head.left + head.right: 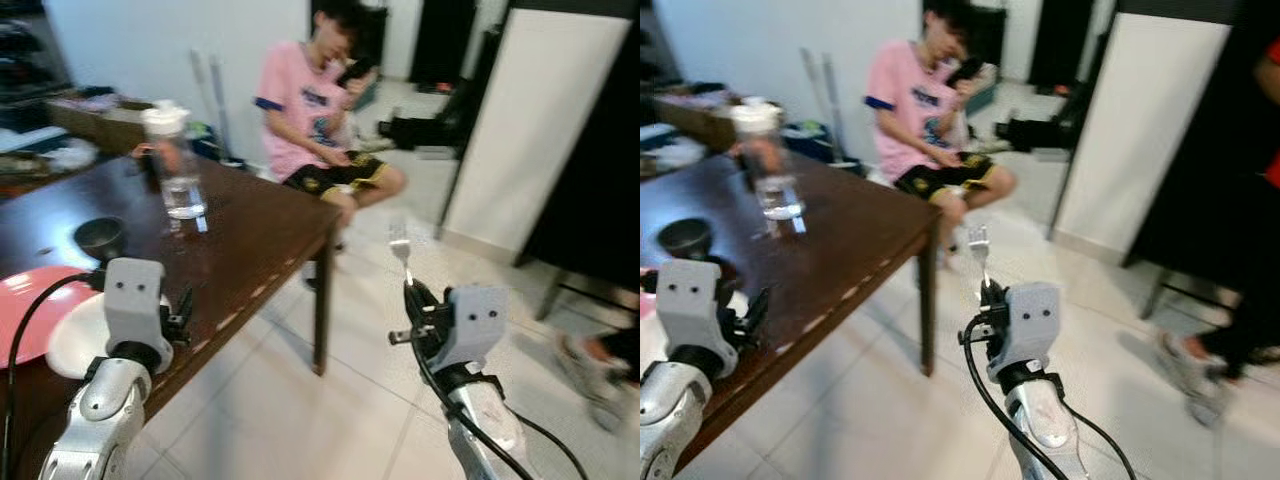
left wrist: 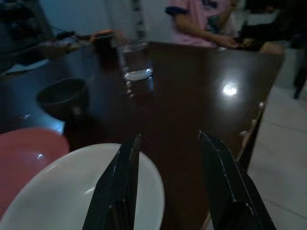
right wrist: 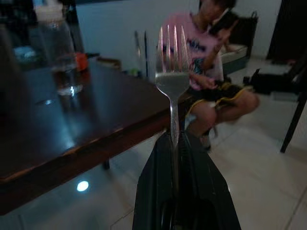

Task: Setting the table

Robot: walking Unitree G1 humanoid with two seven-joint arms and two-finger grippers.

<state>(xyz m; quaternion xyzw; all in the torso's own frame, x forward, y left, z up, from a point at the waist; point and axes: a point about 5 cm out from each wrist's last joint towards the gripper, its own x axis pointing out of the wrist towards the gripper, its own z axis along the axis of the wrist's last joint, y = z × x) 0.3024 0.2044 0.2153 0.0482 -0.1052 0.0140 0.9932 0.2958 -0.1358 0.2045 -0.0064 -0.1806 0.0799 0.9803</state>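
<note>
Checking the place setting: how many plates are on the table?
2: a white plate at the table's near edge under the left gripper, and a pink plate partly beneath it. Others may lie out of frame.

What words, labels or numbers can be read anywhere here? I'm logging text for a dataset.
No text reads clearly in these pictures.
Pink shirt on the seated person: a dark printed design, too blurred to read.
Water bottle on the table: no label legible.
Fork held in the right claw: no marking visible.
White plate and pink plate: plain, no print seen.
</note>
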